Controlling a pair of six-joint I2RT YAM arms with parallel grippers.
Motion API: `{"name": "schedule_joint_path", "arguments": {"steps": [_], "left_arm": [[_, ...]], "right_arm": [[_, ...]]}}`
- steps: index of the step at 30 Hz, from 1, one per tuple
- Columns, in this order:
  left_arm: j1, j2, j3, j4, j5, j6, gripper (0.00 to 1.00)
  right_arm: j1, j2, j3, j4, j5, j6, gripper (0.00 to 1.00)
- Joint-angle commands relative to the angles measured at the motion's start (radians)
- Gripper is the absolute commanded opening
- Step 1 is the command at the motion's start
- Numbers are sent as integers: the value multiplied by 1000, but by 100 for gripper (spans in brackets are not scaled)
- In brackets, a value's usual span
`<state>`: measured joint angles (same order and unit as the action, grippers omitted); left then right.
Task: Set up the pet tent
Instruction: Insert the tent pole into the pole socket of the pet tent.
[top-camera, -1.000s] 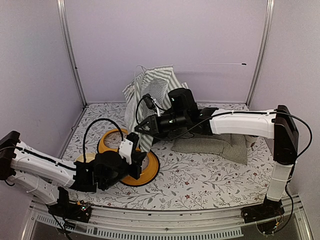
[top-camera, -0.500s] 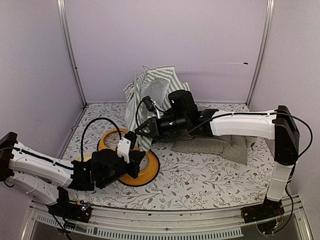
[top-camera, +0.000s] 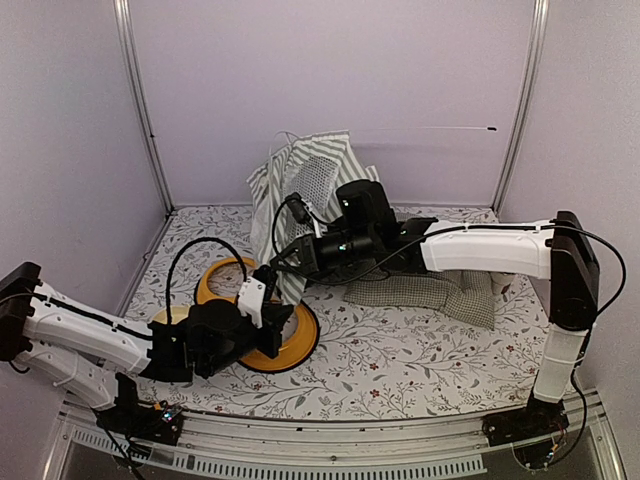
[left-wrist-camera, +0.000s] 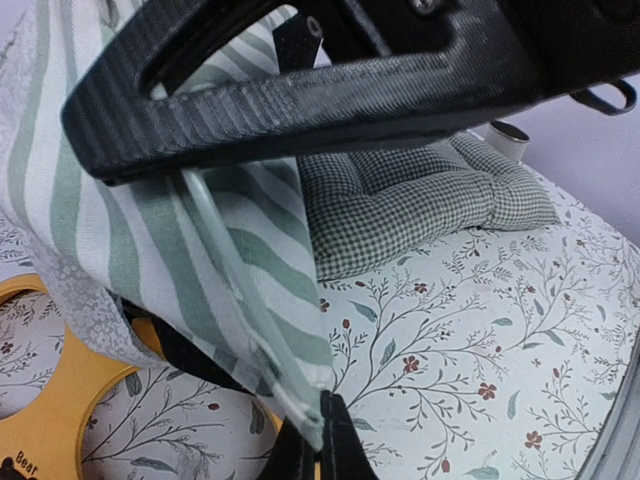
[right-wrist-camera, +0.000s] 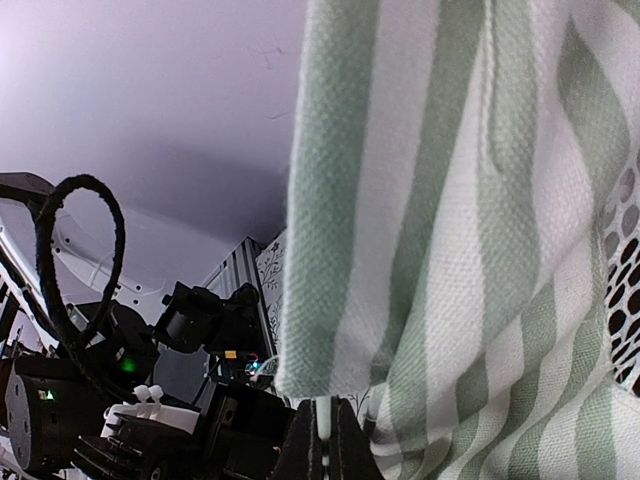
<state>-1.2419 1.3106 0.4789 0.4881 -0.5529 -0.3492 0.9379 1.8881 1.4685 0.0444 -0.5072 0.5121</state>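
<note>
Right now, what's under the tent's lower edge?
Part of a yellow ring on the floral table shows beneath the pet tent. The fabric hides the rest.

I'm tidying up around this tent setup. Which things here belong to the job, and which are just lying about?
In the job:
- pet tent, with its white pole
- left gripper and right gripper, both pinched shut on the tent

Lying about:
- green-checked cushion
- yellow ring-shaped pieces

Room to pass over the table (top-camera: 420, 365) toward 5 o'clock. The tent (top-camera: 305, 180) at 12, the cushion (top-camera: 430, 290) at 2 and the yellow rings (top-camera: 296, 348) at 9 probably block.
</note>
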Motion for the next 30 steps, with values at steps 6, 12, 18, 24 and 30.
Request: {"name": "schedule_joint_path", "arguments": {"steps": [6, 12, 18, 24, 30], "left_arm": [[-30, 18, -24, -97, 145, 3, 0], [-33, 19, -21, -99, 145, 3, 0], [-33, 13, -15, -105, 146, 7, 0], [-33, 16, -8, -110, 150, 13, 0], [-33, 10, -7, -112, 147, 11, 0]], "right_arm": [[-62, -26, 75, 97, 181, 4, 0], [-63, -20, 84, 96, 179, 2, 0], [-65, -5, 81, 98, 174, 6, 0], [-66, 7, 87, 100, 174, 6, 0], [-68, 18, 86, 100, 172, 7, 0]]}}
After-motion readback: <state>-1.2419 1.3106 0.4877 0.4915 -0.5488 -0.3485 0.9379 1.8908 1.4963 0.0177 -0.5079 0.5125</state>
